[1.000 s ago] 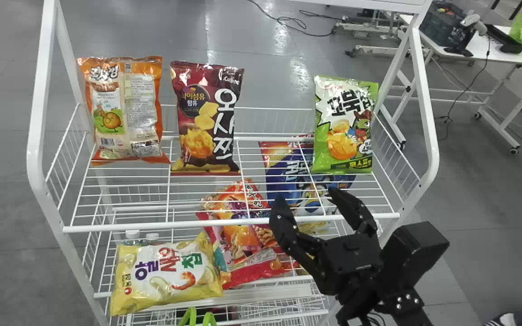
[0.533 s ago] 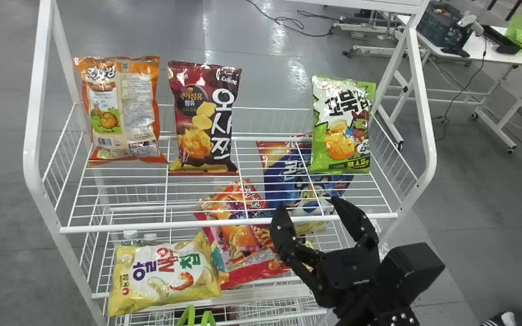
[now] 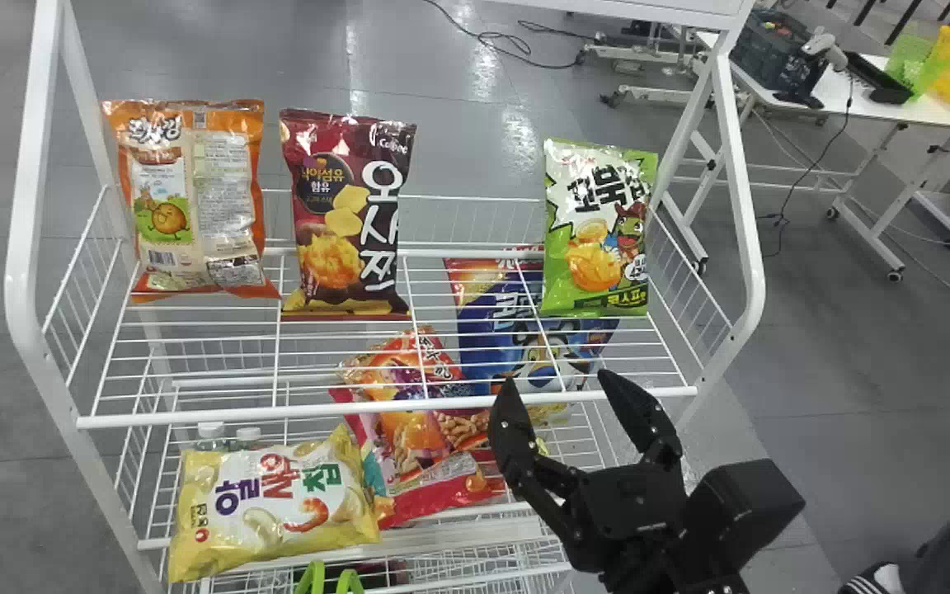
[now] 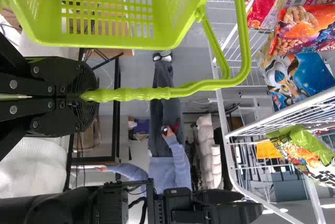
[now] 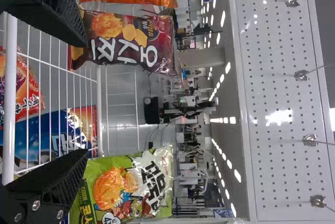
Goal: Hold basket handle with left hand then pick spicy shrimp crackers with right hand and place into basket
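Spicy shrimp crackers (image 3: 458, 495), apparently the red bag, on lower shelf (image 3: 434, 536); right claw (image 3: 557, 381) spread, best lowered clear of upper rail (image 3: 293, 411); left claw (image 4: 88, 96) pinching basket handle (image 4: 141, 93), kept steady.

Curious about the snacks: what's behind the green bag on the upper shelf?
In the head view, a blue bag, lower down, shows past the left and bottom edges of the green bag; its covered part can't be seen.
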`<state>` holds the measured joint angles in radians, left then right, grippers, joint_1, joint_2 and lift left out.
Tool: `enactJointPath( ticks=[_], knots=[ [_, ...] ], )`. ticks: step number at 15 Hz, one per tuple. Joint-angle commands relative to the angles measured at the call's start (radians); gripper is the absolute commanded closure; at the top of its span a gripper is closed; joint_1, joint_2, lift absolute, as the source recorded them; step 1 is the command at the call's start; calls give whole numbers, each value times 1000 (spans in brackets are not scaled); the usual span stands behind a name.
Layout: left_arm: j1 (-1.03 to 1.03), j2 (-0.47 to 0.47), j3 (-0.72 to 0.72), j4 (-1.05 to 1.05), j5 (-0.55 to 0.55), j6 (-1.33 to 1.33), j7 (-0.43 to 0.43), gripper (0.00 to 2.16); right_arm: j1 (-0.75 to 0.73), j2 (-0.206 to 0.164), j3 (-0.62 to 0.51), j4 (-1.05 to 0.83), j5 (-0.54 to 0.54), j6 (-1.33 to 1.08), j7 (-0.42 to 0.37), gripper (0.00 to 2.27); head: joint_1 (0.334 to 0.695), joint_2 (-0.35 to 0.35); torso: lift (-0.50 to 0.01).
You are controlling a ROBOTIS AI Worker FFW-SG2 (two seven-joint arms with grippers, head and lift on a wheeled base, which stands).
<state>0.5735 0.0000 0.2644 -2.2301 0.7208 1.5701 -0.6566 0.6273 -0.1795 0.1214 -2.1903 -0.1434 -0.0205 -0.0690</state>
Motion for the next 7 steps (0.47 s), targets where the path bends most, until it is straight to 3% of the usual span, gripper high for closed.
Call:
enactJointPath(
  ticks=[1,7],
  knots=[
    [3,-3,2,-5,2,1,2,1895,9,-2,1,0,-1,-20,0,90,695,-254,-37],
    [5,-3,7,-2,2,1,2,1895,8,-2,0,0,-1,-23,0,90,695,-252,-37]
  ],
)
